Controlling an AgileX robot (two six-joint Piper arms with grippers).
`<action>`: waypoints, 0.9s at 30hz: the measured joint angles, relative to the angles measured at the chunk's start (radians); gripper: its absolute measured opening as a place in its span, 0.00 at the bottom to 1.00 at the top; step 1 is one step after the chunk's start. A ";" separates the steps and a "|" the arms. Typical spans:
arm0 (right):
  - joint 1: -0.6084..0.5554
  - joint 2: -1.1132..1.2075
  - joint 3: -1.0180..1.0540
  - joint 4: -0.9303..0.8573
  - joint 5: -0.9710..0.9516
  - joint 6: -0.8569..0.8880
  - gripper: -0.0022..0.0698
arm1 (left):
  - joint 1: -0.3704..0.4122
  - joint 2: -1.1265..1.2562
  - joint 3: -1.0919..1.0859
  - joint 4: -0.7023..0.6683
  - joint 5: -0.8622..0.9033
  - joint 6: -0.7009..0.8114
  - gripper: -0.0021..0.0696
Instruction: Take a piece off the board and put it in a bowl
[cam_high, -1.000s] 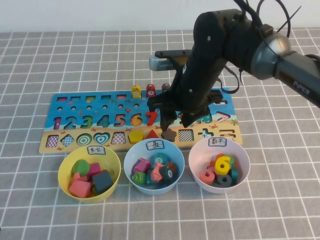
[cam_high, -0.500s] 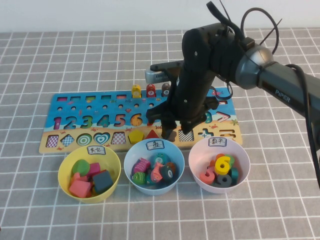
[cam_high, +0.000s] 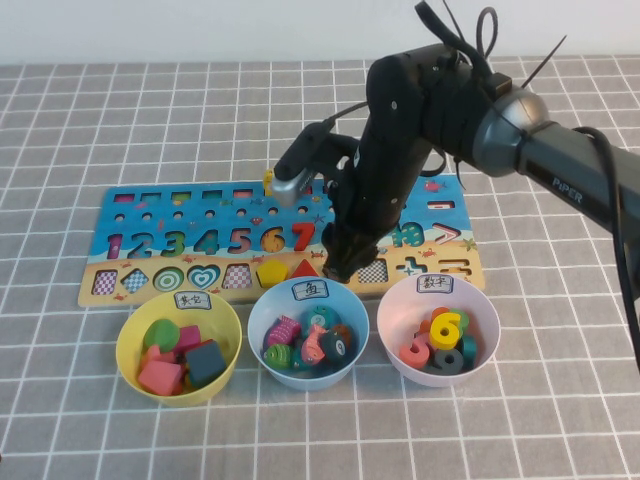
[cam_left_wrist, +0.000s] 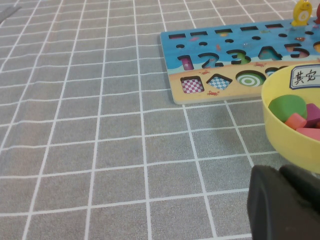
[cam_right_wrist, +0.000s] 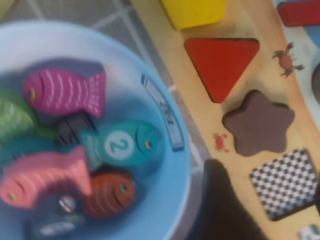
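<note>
The dark brown star piece (cam_right_wrist: 258, 122) lies in its cut-out on the sandy strip of the board (cam_right_wrist: 300, 100), beside the red triangle (cam_right_wrist: 220, 62). My right gripper (cam_right_wrist: 270, 200) hangs open just above it, beside the checkered cut-out, with nothing between its fingers. In the high view this gripper (cam_high: 340, 268) covers the star at the front edge of the board (cam_high: 150, 205). The yellow bowl (cam_high: 122, 345) stands front left, holding several blocks. My left gripper (cam_left_wrist: 285, 205) hangs beside the yellow bowl (cam_left_wrist: 280, 135), its dark fingers together and empty.
A light blue bowl (cam_high: 258, 335) of fish pieces sits right under the right gripper's near side. A pale pink bowl (cam_high: 388, 320) of number pieces stands to its right. A yellow pentagon (cam_high: 271, 272) sits on the board left of the triangle.
My right wrist has turned and sunk lower over the star, and its camera housing has swung to the left. The star and the bowls have not moved.
</note>
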 joint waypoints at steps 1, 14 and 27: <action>-0.002 0.000 0.000 0.000 -0.001 -0.047 0.53 | 0.000 0.000 0.000 0.000 0.000 0.000 0.02; -0.036 0.002 0.000 0.006 0.003 -0.445 0.53 | 0.000 0.000 0.000 0.000 0.000 0.000 0.02; -0.038 0.036 -0.002 0.088 0.007 -0.662 0.53 | 0.000 0.000 0.000 0.000 0.000 0.000 0.02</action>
